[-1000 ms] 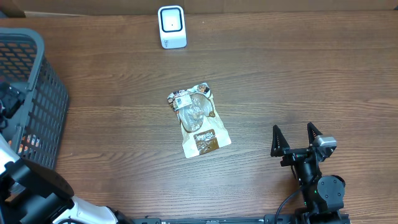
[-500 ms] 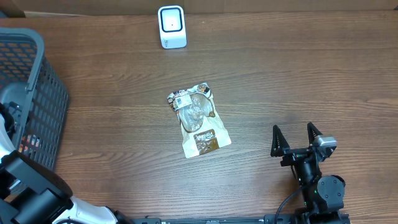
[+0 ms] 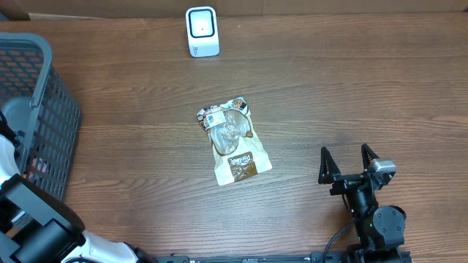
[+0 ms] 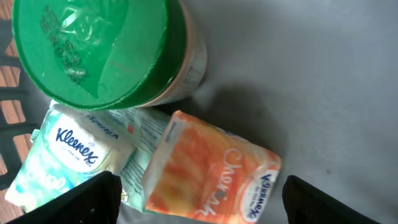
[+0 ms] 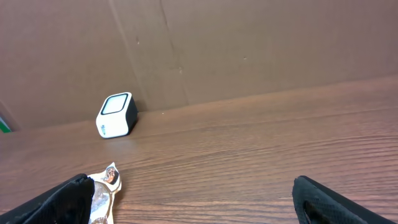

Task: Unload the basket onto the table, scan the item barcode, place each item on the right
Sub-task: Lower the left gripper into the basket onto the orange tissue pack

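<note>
A brown-and-clear plastic snack pouch lies flat near the middle of the wooden tabletop. It is well apart from the right gripper, which sits spread wide by the near edge toward the right corner. A small white box-shaped scanner stands at the far edge. The left gripper, fingers wide and holding nothing, hangs inside the dark grey mesh basket (at the left edge). It is over an orange plastic packet, seemingly not touching it, with a green-lidded jar beside.

Green lid, orange pkt, white-blue Kleenex pk, grey basket, white scanner, brown woodgrain table
</note>
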You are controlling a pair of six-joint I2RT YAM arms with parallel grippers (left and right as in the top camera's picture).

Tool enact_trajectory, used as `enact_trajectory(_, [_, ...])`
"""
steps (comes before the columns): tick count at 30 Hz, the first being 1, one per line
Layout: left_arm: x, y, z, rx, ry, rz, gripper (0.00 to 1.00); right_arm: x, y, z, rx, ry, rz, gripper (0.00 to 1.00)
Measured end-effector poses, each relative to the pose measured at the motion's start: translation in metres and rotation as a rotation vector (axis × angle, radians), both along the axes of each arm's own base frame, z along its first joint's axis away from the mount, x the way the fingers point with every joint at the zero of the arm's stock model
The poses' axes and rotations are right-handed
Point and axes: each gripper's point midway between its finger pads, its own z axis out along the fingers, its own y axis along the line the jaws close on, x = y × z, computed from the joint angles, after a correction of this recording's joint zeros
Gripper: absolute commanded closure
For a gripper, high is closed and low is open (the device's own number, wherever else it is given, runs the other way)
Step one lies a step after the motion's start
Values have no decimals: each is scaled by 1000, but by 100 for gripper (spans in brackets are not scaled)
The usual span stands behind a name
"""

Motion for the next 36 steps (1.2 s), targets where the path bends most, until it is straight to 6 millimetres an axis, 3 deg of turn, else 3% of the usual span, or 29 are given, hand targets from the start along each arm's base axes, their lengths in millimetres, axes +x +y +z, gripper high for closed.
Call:
enact_trajectory(13, [-4,1,-21,25,-5,5,27,0,0,0,0,0,0,0])
enact_trajectory(17, [2,5,-19,45,-30,0,51,0,0,0,0,0,0,0])
enact_trajectory(21, [5,5,-19,42,-41,-12,92,0,0,0,0,0,0,0])
enact_trajectory(22, [5,5,-19,41,-43,-12,96,0,0,0,0,0,0,0])
enact_trajectory(30, [13,-1,-22,2,-81,-35,93,0,0,0,0,0,0,0])
enact_trajectory(35, [26,-21,-23,-110,-133,-118,62,0,0,0,0,0,0,0])
enact_trajectory(36, [30,-26,-18,-142,-146,-140,59,0,0,0,0,0,0,0])
